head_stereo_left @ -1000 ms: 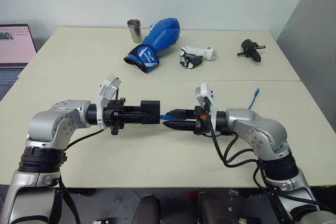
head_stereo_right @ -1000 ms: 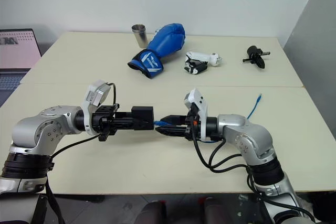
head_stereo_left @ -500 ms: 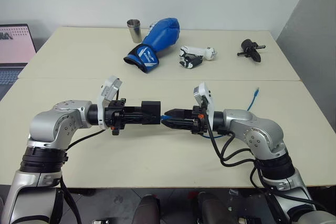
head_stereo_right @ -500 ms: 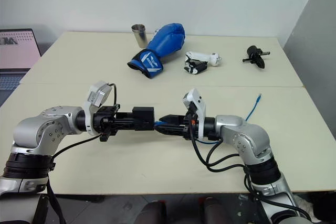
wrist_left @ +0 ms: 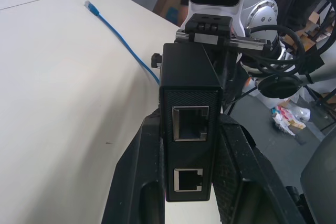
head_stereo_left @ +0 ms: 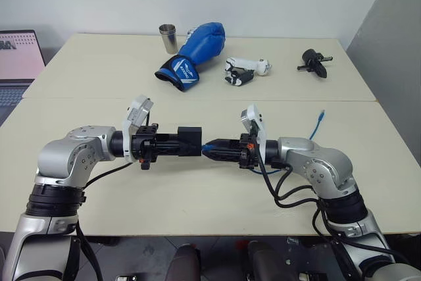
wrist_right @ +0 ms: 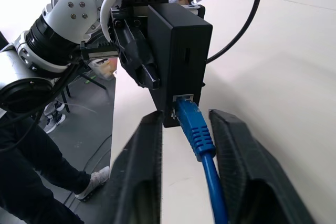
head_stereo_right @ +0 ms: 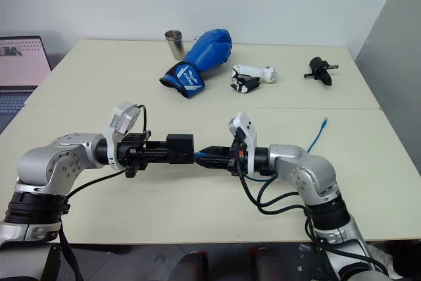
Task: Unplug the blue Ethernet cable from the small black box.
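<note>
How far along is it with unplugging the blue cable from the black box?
Done: left gripper holds the small black box. In hand: right gripper straddles the blue Ethernet cable plug without visibly touching it. Left: plug is seated in the port; grip and pull it out.

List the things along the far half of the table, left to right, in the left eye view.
laptop → metal cup → blue boxing glove → white-and-black handheld device → black handled tool
</note>
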{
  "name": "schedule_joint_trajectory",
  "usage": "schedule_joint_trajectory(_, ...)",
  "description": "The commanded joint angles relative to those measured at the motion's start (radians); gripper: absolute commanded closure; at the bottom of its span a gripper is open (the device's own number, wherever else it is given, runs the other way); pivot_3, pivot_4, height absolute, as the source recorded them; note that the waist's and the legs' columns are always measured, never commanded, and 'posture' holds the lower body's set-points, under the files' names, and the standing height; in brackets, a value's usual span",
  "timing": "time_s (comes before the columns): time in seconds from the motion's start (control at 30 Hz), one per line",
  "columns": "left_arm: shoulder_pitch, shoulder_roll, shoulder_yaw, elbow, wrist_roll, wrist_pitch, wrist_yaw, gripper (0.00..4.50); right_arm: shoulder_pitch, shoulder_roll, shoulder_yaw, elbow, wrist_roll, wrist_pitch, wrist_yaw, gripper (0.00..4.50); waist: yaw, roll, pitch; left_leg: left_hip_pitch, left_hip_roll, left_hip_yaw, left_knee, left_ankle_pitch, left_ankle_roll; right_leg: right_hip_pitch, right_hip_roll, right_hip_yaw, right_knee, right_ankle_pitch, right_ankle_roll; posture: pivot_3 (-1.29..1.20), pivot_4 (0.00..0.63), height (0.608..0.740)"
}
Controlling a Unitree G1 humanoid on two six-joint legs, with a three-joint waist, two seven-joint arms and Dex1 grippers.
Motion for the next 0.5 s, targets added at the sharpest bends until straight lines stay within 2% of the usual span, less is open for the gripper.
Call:
schedule_joint_trajectory(0.03,-0.019,0.003,-0.002,-0.028,-0.003,-0.01,-0.011,3.72,-0.024,0.01,-0.012,-0.016,0.028,0.009,0.005,4.25,0.0,0.0,0.0,0.0,0.0,0.0,0.0,0.0,0.0,0.0,0.0,0.0,0.0,0.0,0.0,0.0,0.15,0.74)
schedule_joint_trajectory(0.07,-0.018,0.003,-0.002,-0.03,-0.003,-0.01,-0.012,3.72,-0.024,0.01,-0.013,-0.017,0.031,0.012,0.006,4.4,0.0,0.0,0.0,0.0,0.0,0.0,0.0,0.0,0.0,0.0,0.0,0.0,0.0,0.0,0.0,0.0,0.15,0.74)
schedule_joint_trajectory(0.5,-0.003,0.014,-0.015,-0.048,0.003,-0.013,-0.04,3.72,-0.029,-0.012,-0.037,-0.021,0.097,0.089,0.03,4.41,0.0,0.0,0.0,0.0,0.0,0.0,0.0,0.0,0.0,0.0,0.0,0.0,0.0,0.0,0.0,0.0,0.15,0.74)
